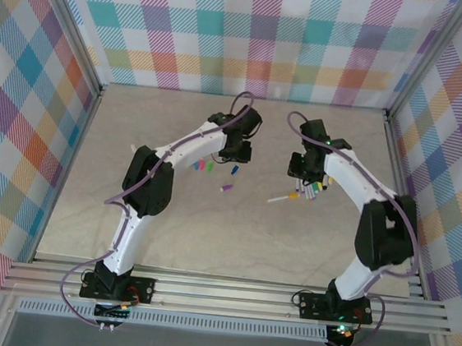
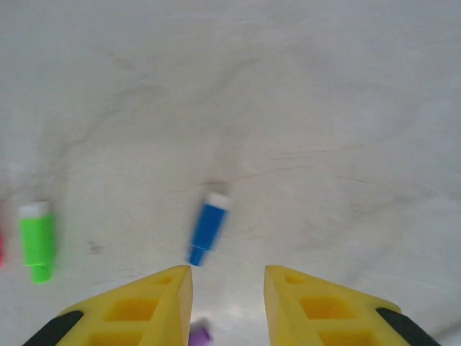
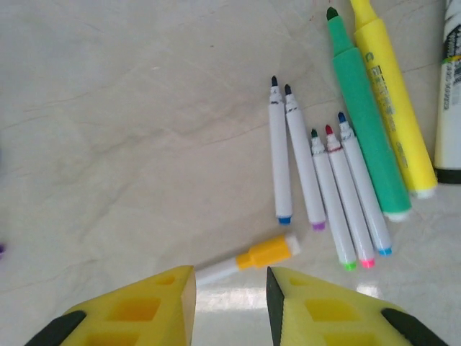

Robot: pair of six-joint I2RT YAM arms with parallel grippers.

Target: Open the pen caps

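Loose pen caps lie on the table under my left gripper point(image 2: 227, 277), which is open and holds nothing. A blue cap point(image 2: 207, 227) lies just ahead of its left fingertip, a purple cap point(image 2: 200, 335) lies below the jaws, and a green cap point(image 2: 37, 240) lies far left. My right gripper point(image 3: 230, 277) is open over a white pen with a yellow cap on it point(image 3: 248, 258). Beyond it lie several uncapped white pens point(image 3: 317, 169), a green marker point(image 3: 364, 122) and a yellow marker point(image 3: 396, 101). From above, the caps point(image 1: 209, 171) sit between the arms, and the capped pen point(image 1: 282, 198) lies apart from the others.
A black-and-white marker point(image 3: 450, 94) lies at the right edge of the right wrist view. Metal rails point(image 1: 227, 292) run along the table's near edge, and checked walls point(image 1: 254, 35) close in the back and sides. Bare tabletop point(image 1: 240, 240) stretches in front of the pens.
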